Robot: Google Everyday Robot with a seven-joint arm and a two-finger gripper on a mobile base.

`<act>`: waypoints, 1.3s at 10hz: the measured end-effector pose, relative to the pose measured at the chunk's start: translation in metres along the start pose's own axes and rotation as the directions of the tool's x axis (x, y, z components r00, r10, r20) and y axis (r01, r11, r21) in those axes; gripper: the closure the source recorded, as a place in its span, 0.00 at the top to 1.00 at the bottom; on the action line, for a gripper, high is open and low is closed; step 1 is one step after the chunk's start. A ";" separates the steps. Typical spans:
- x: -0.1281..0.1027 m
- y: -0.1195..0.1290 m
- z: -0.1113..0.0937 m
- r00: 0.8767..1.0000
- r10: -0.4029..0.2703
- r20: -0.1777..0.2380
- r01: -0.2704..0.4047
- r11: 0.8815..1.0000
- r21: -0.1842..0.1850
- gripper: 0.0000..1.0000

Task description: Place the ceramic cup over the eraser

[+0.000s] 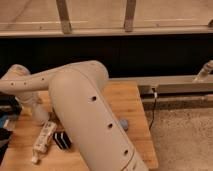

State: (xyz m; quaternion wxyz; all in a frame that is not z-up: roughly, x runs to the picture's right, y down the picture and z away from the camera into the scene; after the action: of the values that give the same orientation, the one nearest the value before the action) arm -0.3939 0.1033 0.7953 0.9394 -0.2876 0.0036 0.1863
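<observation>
The eraser (62, 141), a small black block with pale stripes, lies on the wooden table (132, 107) near its front left. My arm sweeps from the foreground up and left, then bends down to the table. The gripper (38, 116) is at its lower end, just behind and left of the eraser, close to the tabletop. A pale shape at the gripper may be the ceramic cup, but I cannot tell it apart from the pale wrist. My big arm link hides the middle of the table.
A long white tube with a label (43, 138) lies left of the eraser. A small blue-grey thing (123, 123) peeks out right of my arm. Dark objects (6, 125) sit at the table's left edge. A cable (154, 107) hangs off the right edge.
</observation>
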 end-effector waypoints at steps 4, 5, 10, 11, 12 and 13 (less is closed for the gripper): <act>-0.001 -0.004 -0.033 1.000 0.002 0.023 -0.004 0.998 0.058 0.00; 0.000 -0.006 -0.050 1.000 0.006 0.031 -0.008 0.996 0.087 0.00; 0.039 -0.014 -0.130 0.995 0.056 0.087 -0.075 0.968 0.238 0.00; 0.052 -0.013 -0.138 0.992 0.071 0.101 -0.095 0.963 0.253 0.00; 0.071 -0.011 -0.148 0.989 0.093 0.119 -0.123 0.954 0.273 0.00; 0.085 -0.009 -0.156 0.985 0.113 0.131 -0.147 0.946 0.288 0.00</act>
State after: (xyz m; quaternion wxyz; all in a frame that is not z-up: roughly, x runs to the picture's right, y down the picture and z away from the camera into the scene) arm -0.2961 0.0416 0.6598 0.9563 -0.1315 -0.0026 0.2612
